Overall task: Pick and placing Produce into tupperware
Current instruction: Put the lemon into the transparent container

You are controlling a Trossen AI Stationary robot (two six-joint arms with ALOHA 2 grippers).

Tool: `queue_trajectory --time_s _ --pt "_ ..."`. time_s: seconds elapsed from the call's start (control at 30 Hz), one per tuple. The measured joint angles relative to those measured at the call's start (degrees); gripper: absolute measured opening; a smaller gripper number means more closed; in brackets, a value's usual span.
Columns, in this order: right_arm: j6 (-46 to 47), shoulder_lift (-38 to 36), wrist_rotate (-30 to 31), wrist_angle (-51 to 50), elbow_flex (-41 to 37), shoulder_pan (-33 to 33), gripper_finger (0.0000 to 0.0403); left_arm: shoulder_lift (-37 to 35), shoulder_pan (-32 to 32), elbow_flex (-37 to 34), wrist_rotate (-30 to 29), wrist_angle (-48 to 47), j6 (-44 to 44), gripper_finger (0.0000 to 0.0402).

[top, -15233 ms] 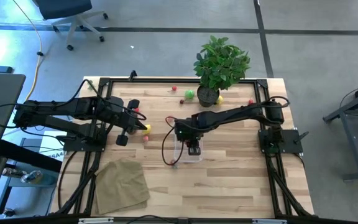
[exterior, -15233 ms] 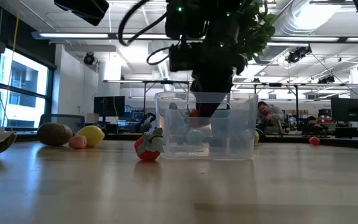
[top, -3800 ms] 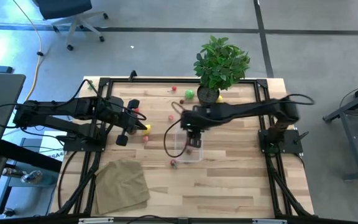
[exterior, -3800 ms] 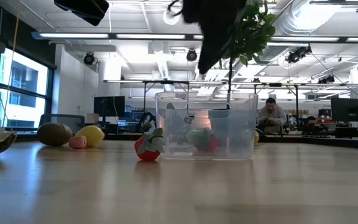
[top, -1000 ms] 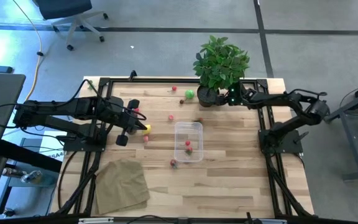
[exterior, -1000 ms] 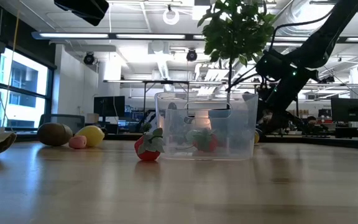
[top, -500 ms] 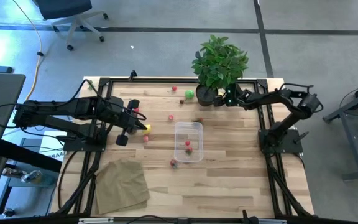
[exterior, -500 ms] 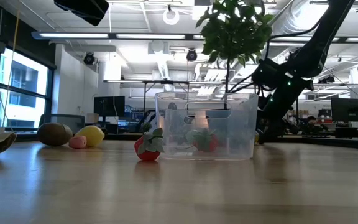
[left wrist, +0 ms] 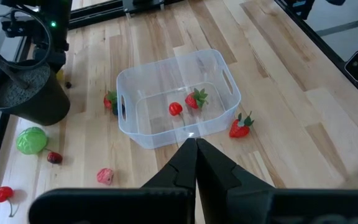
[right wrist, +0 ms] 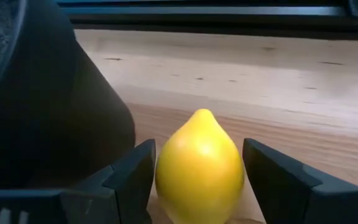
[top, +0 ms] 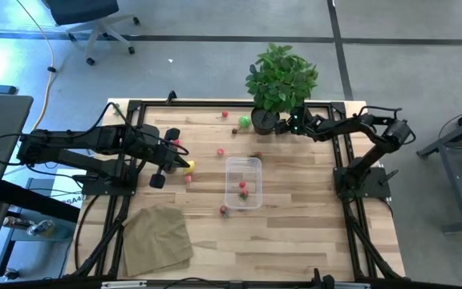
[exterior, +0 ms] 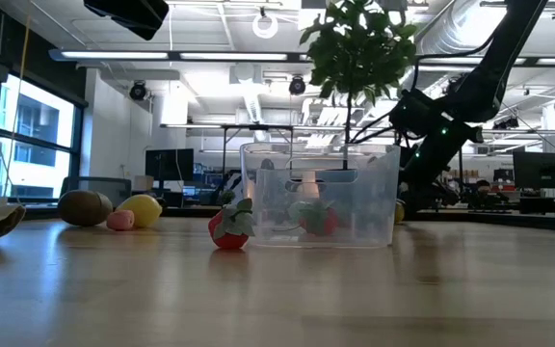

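Since a second ago the right claw (right wrist: 197, 180) has pushed in beside the plant pot (top: 265, 122), its fingers spread around a yellow lemon (right wrist: 199, 167) on the surface (top: 295, 233); the left claw (left wrist: 196, 163) waits closed; the tupperware (top: 243, 182) holds two red pieces; many remain scattered, so most work is left.

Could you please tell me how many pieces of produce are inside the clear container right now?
2: a strawberry and a small red piece beside it, both in the tupperware. Nothing else shows through its walls.
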Motion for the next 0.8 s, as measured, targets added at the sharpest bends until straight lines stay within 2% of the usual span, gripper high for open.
queue_trajectory --time_s 0.27,0.53,0.8 --pt "0.0 0.0 0.0 -0.2 0.0 -0.4 0.023 0.0 0.0 0.0 0.0 0.0 0.0 0.0001" --pt "-0.3 -0.2 -0.2 -2.4 0.0 -0.4 0.0197 0.0 0.0 0.0 0.0 0.0 0.0 0.0001" --pt "0.5 -0.3 -0.6 -4.5 0.2 -0.4 0.0199 0.0 0.0 0.0 0.0 0.0 0.0 0.0001"
